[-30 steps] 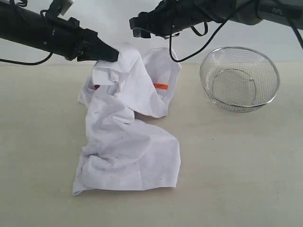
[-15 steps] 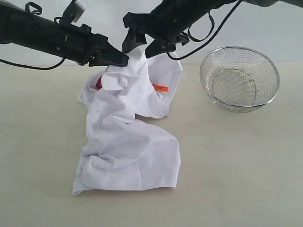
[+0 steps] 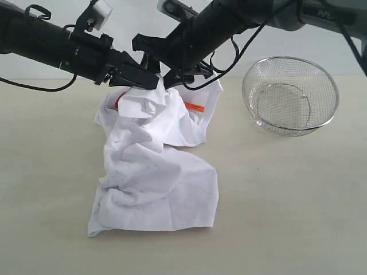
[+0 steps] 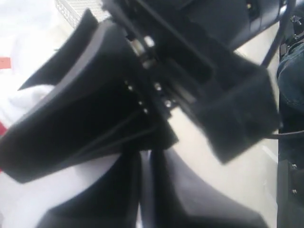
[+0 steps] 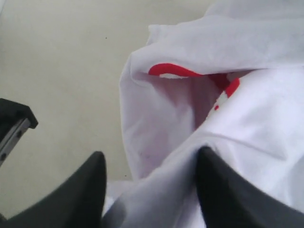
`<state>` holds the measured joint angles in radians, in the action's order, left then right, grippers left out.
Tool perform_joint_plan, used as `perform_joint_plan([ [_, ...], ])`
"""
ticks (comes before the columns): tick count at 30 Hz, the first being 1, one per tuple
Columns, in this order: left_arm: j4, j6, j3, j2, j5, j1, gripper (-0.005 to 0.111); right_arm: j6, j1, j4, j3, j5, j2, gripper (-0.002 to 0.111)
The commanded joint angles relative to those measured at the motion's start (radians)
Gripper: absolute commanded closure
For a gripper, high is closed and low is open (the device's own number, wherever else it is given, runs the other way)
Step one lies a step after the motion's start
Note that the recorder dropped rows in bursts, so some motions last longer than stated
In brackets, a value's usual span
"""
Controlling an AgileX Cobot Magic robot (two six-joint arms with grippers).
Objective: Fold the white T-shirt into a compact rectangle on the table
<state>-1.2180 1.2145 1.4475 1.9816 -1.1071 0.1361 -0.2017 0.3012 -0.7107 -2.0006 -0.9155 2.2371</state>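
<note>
The wide, pale beige matte table lies bare along its near edge. On it, left of the middle, sits the white short-sleeved cotton T-shirt, crumpled rather than flat. Its nearest part is a rumpled, roughly square panel lying on the surface, with one corner pointing toward the near left. Farther back the cloth narrows into a twisted ridge and then bunches into a raised heap. A small orange neck tag shows on the heap's right side, and a bit of red print peeks out at its left.

At the far top of the heap the two black grippers meet, almost touching. The left gripper comes in from the left and is clenched on a lifted fold of the shirt's upper edge; in its wrist view the dark fingers press together with white cloth beside them. The right gripper reaches across from the right. Its jaws stand apart and straddle a ridge of white fabric without pinching it, and a curved red letter outline shows in a fold beyond them.

Well apart to the right, toward the far side, a round wire-mesh metal basket rests on the table.
</note>
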Motion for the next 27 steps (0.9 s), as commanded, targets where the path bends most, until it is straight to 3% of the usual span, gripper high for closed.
perform_joint_plan([
  [1, -0.033, -0.003, 0.007, -0.003, -0.005, 0.004, 0.102, -0.006, 0.007, 0.076, 0.000, -0.010, 0.001, 0.095],
  [2, -0.033, -0.008, 0.007, -0.003, 0.000, 0.002, 0.102, -0.006, 0.007, 0.104, 0.000, -0.010, -0.002, 0.108],
  [5, -0.012, -0.022, 0.007, -0.003, 0.009, -0.011, 0.099, 0.012, -0.007, 0.167, 0.000, -0.017, -0.015, 0.108],
  [10, 0.014, -0.047, 0.007, -0.013, 0.012, -0.064, 0.071, -0.013, -0.097, 0.145, 0.000, -0.059, -0.033, 0.109],
  [13, 0.004, -0.055, 0.007, -0.014, 0.012, -0.095, 0.061, -0.084, -0.150, 0.121, 0.000, -0.103, -0.033, 0.109],
  [20, 0.004, -0.055, 0.007, -0.009, 0.139, -0.091, 0.064, -0.198, -0.232, 0.128, 0.000, -0.079, -0.031, 0.109],
  [27, 0.028, -0.055, 0.007, 0.056, 0.154, -0.056, 0.064, -0.250, -0.223, 0.132, 0.000, 0.138, -0.029, 0.103],
])
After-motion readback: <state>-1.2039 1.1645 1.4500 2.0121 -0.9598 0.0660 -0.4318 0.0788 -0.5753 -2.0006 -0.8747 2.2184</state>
